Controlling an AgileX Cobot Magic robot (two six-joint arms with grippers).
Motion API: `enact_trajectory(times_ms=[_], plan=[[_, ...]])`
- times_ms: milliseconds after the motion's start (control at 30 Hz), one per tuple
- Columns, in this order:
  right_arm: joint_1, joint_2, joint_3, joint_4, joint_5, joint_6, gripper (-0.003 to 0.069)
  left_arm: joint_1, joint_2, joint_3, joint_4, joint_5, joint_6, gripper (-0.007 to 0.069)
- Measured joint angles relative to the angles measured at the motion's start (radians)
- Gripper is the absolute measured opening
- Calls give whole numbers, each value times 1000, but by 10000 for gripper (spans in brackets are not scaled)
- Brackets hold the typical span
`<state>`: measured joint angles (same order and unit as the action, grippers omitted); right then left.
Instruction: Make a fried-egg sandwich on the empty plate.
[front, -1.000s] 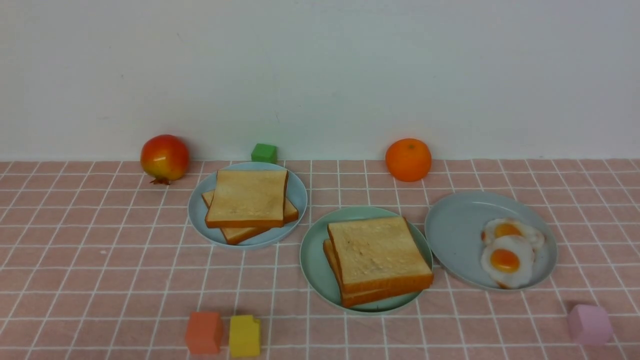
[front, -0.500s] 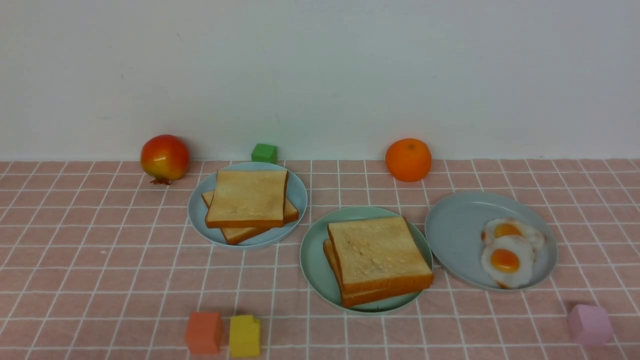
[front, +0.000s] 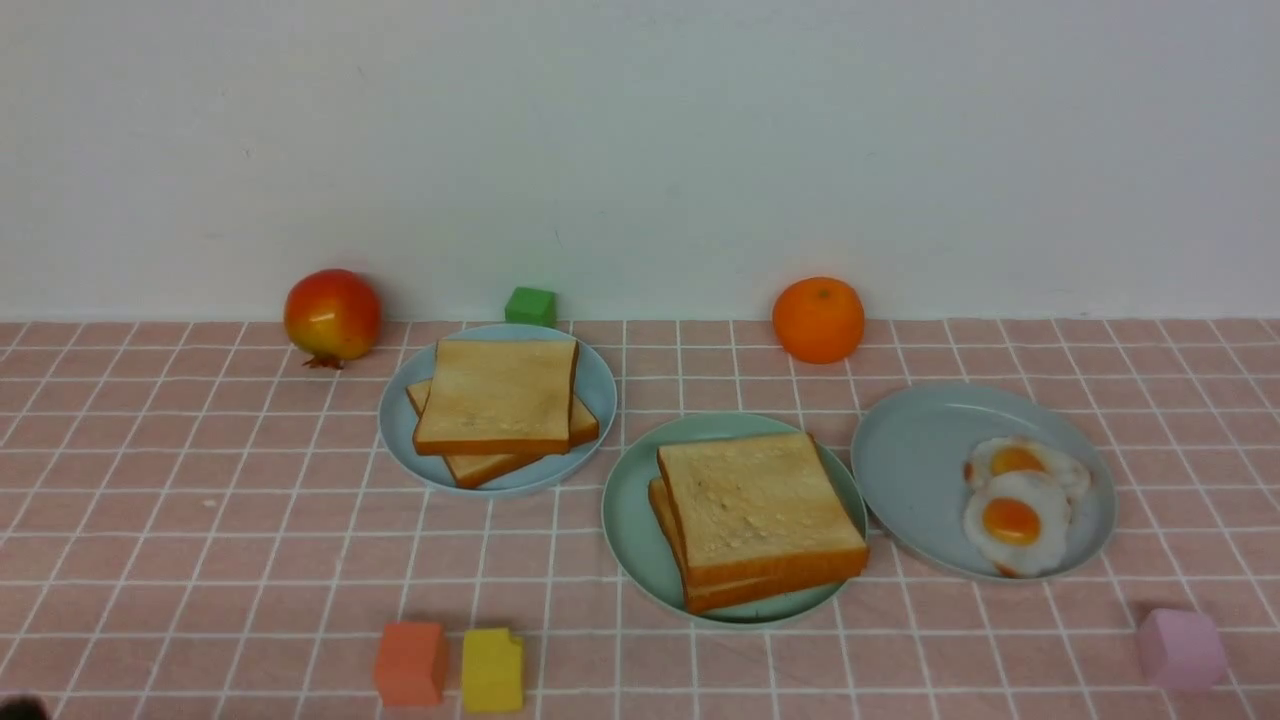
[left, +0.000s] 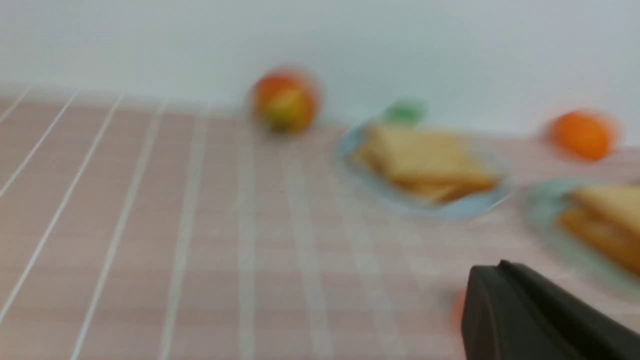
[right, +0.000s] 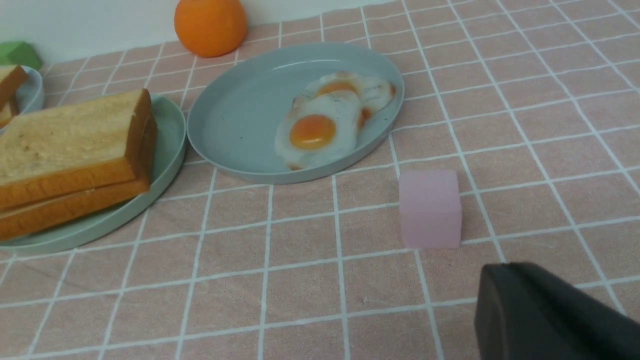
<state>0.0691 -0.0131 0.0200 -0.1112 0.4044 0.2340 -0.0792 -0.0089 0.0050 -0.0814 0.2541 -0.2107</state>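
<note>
The sandwich (front: 755, 515) is two golden toast slices stacked on the mint-green plate (front: 625, 530), front centre. No egg shows between the slices. It also shows in the right wrist view (right: 70, 145) and, blurred, in the left wrist view (left: 607, 215). My left gripper (left: 480, 295) shows only as one dark shape, well above the cloth left of the plates. My right gripper (right: 492, 295) shows only as one dark shape, near the pink cube (right: 429, 207). Neither view shows how the jaws stand. Both are well away from the sandwich.
A blue-grey plate (front: 910, 460) on the right holds two fried eggs (front: 1012, 520). Another blue-grey plate (front: 395, 425) at back left holds a toast pile (front: 495, 395). A pomegranate (front: 332, 315), green cube (front: 529, 305), orange (front: 817, 319), and orange-red (front: 410, 662) and yellow (front: 491, 668) cubes lie around.
A small dark bit has come into the front view's lower left corner. The plates, toast and eggs have not moved.
</note>
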Motion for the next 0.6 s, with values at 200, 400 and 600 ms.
enact_trajectory(times_ms=[200, 400, 600], plan=[[0, 0, 0, 0, 0, 0, 31, 50, -1, 17, -12, 94, -102, 13], [0, 0, 0, 0, 0, 0, 39, 50, -1, 17, -52, 97, -149, 13], [0, 0, 0, 0, -1, 0, 42, 50, -1, 17, -54, 97, -149, 13]])
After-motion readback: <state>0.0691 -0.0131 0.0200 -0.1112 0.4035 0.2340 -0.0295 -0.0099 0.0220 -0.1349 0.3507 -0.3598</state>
